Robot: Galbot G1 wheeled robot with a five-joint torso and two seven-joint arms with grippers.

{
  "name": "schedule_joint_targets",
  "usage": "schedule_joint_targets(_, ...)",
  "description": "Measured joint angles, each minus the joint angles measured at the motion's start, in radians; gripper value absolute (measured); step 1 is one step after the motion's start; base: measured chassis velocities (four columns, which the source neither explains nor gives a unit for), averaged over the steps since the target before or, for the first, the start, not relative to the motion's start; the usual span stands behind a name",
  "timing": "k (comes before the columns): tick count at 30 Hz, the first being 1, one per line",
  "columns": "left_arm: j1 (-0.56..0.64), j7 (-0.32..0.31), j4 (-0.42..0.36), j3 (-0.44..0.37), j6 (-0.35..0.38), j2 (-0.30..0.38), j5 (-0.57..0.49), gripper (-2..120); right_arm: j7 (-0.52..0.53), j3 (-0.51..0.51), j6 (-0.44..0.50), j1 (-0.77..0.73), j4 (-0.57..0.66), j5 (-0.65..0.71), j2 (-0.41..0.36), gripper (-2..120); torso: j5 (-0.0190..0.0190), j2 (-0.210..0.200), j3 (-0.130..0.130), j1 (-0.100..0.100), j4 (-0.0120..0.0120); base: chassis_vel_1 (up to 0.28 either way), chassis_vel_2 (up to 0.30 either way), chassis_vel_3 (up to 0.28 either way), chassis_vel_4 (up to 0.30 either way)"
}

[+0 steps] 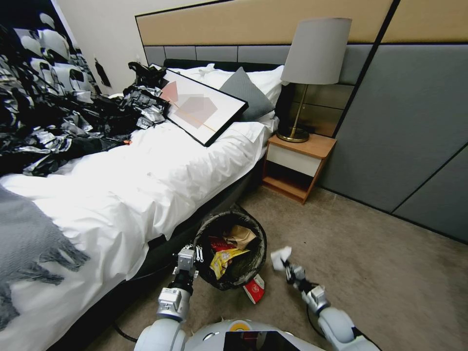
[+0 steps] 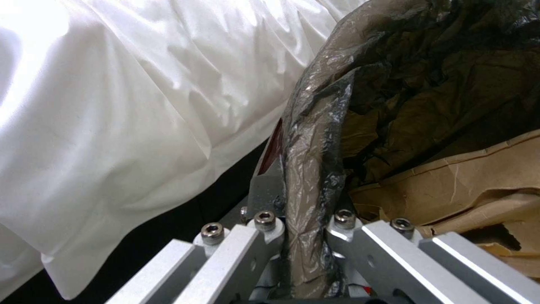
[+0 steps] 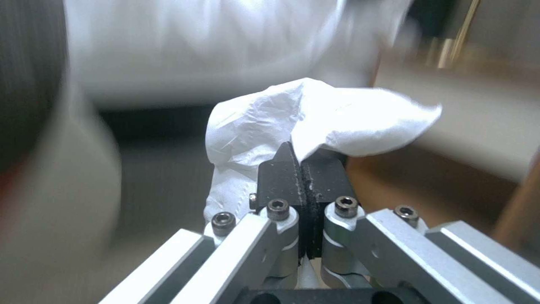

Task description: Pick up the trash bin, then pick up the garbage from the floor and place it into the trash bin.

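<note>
The trash bin [image 1: 253,229], lined with a crinkly black bag, is beside the bed, and my left gripper [image 1: 193,253] is shut on its near-left rim. The left wrist view shows the liner-covered rim [image 2: 315,139] pinched in my left gripper [image 2: 303,213]. Brown crumpled paper [image 1: 241,236], a yellow wrapper [image 1: 223,259] and a red wrapper [image 1: 219,243] lie inside the bin. My right gripper [image 1: 288,269] is shut on a white tissue [image 1: 281,257], held above the carpet just right of the bin. Up close, its black pads [image 3: 281,177] clamp the tissue [image 3: 320,118]. A red-and-white wrapper [image 1: 254,288] lies on the floor against the bin's near side.
The bed with its white duvet [image 1: 146,180] runs along the left, close against the bin. A wooden nightstand [image 1: 297,163] with a lamp [image 1: 312,68] stands beyond the bin. A framed picture [image 1: 200,109] lies on the bed. Beige carpet [image 1: 380,273] stretches to the right, up to the grey wall panels.
</note>
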Motion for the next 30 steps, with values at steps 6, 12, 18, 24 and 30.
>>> schedule_joint_targets(6,-0.001,0.0,0.005,0.008,-0.001,0.001,0.001,1,-0.078,-0.008,0.071,0.033,0.231,0.082,0.007,0,-0.0001,0.0,0.0,0.0,-0.0001,0.0,0.0,0.0,0.0)
schedule_joint_targets(12,-0.002,0.0,0.007,0.011,-0.001,0.001,0.004,1,-0.256,-0.049,0.145,-0.005,0.344,0.134,-0.031,0,0.0,0.0,0.0,0.0,-0.0002,0.0,0.0,0.0,0.0)
schedule_joint_targets(18,-0.003,0.0,0.012,0.017,-0.001,0.0,0.013,1,-0.397,-0.118,0.185,-0.05,0.305,0.08,-0.093,0,0.0002,0.0,0.0,0.0,-0.0002,0.0,0.0,0.0,0.0)
schedule_joint_targets(24,-0.001,0.0,0.014,0.025,-0.002,-0.002,0.023,1,-0.423,-0.199,0.199,-0.039,0.214,0.01,-0.12,0,0.0003,0.0,0.0,0.0,0.0,0.0,0.0,0.0,0.0)
schedule_joint_targets(30,0.002,0.0,0.012,0.032,-0.002,-0.003,0.034,1,-0.427,-0.242,0.198,-0.002,0.116,-0.005,-0.113,0,0.0002,0.0,0.0,0.0,0.0,0.0,0.0,0.0,0.0)
